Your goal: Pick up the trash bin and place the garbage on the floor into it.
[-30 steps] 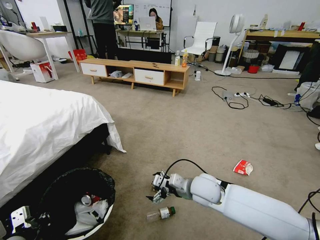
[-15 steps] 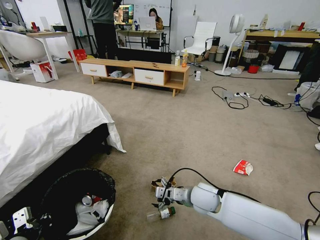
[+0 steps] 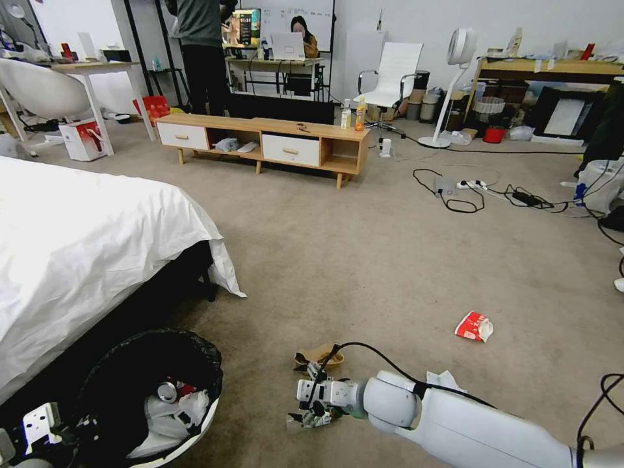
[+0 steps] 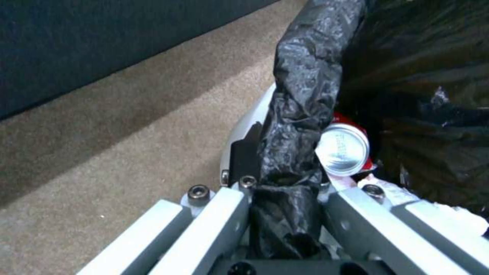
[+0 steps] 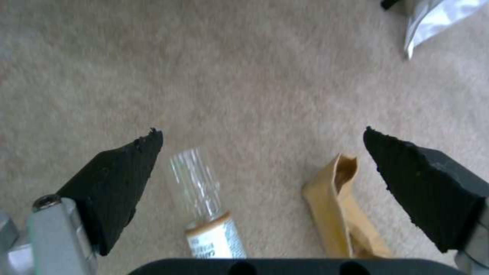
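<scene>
The trash bin (image 3: 203, 416), white with a black bag over its rim, stands at the lower left beside the bed. My left gripper (image 3: 40, 426) is shut on its bag-covered rim (image 4: 298, 114). A crushed red can (image 4: 342, 149) and white tissues (image 3: 170, 411) lie inside. On the carpet my right gripper (image 3: 311, 413) hangs open just above a clear bottle (image 5: 201, 198), one finger on each side of it and of a brown cardboard tray (image 5: 339, 206). A red-and-white packet (image 3: 474, 326) and a white tissue (image 3: 444, 380) lie farther right.
The white bed (image 3: 84, 247) fills the left side. A low wooden bench (image 3: 260, 140) with upright drink bottles stands across the room. Cables (image 3: 455, 195) and a power strip trail over the carpet at the right, and a black cable (image 3: 608, 383) lies near my right arm.
My right gripper has dropped lower, down over the bottle. As the arm sank, the cardboard tray and the tissue came into sight. The left gripper and bin stayed put.
</scene>
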